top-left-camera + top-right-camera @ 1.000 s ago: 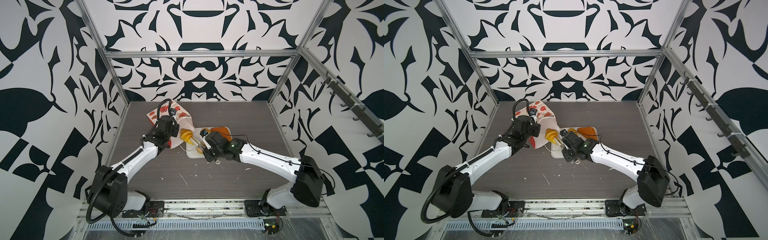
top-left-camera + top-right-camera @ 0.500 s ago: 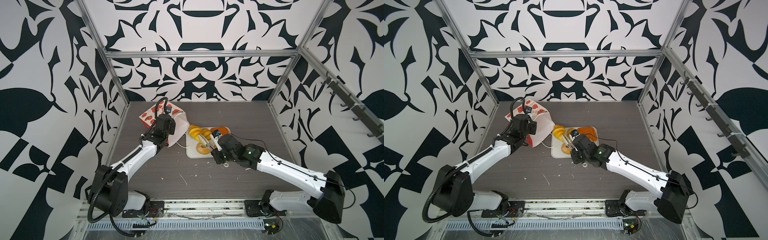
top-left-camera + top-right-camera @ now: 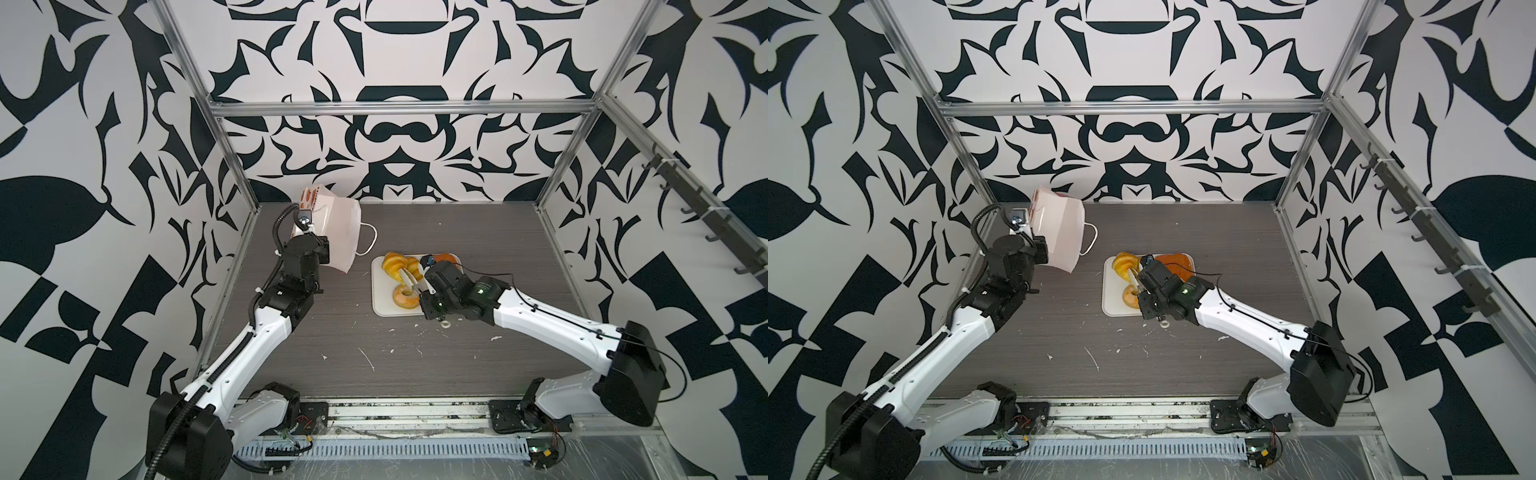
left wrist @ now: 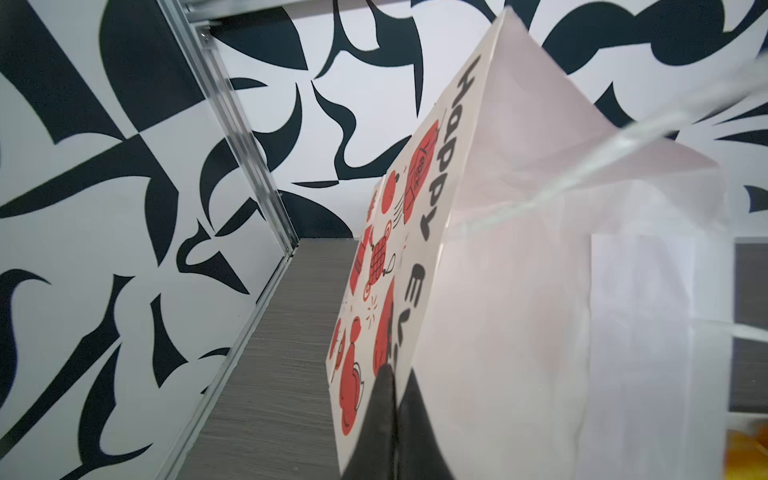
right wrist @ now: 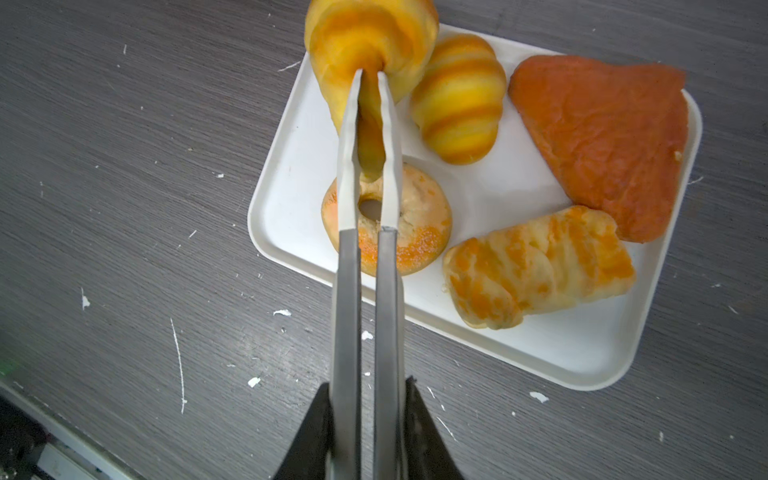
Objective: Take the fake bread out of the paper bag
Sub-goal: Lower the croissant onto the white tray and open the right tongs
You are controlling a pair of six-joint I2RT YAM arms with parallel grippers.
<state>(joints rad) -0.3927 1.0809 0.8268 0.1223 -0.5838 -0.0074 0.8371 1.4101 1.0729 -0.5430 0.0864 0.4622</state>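
The white paper bag point(image 3: 336, 232) point(image 3: 1059, 237) with red pictures hangs tilted at the back left, and my left gripper point(image 4: 392, 374) is shut on its edge. My right gripper point(image 5: 368, 388) is shut on metal tongs point(image 5: 347, 166). The tong tips pinch a yellow croissant point(image 5: 365, 37) point(image 3: 392, 264) over one corner of the white tray point(image 5: 561, 345). On the tray lie the rest of the fake bread: a second croissant point(image 5: 459, 99), a ring doughnut point(image 5: 415, 224), an orange-brown triangular piece point(image 5: 598, 137) and a glazed rectangular pastry point(image 5: 540, 266). The bag's inside is hidden.
The grey table point(image 3: 415, 365) carries small white crumbs and scratches in front of the tray. Patterned walls and a metal frame post point(image 4: 249, 166) stand close beside the bag at the back left.
The left arm has lifted the bag up and toward the back left corner. The right arm has drawn the tongs with the croissant away from the bag to over the tray.
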